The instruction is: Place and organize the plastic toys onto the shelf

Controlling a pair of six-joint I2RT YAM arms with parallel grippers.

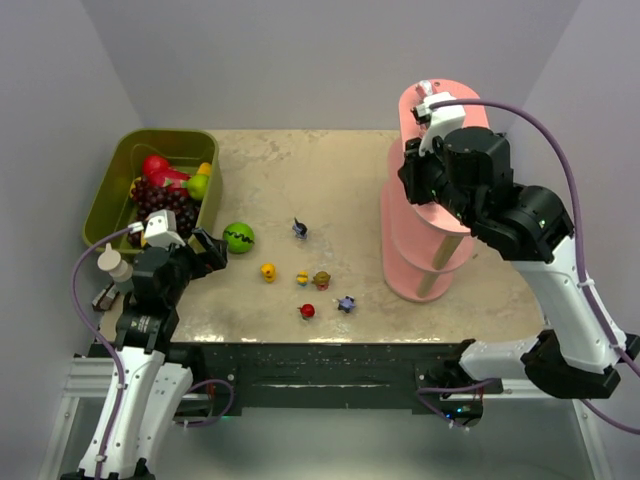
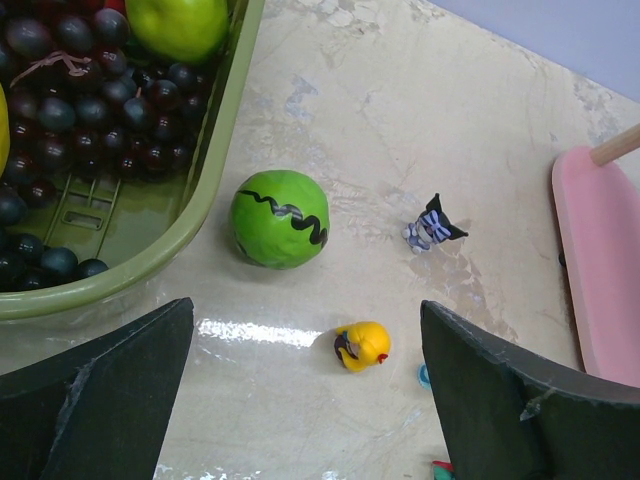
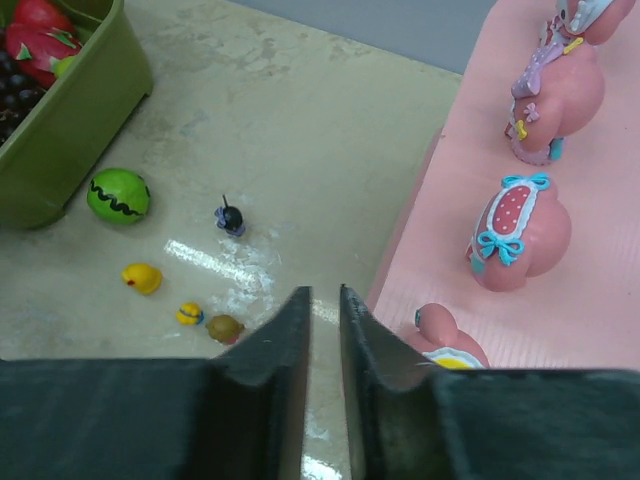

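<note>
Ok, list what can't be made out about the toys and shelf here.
Top view: shelf top tier mostly behind the right arm; toys there mostly unseen.
Top view: red toy too small to identify.
Right wrist: nearest pink toy cut off by the gripper finger.
Left wrist: teal bit half behind a finger.
</note>
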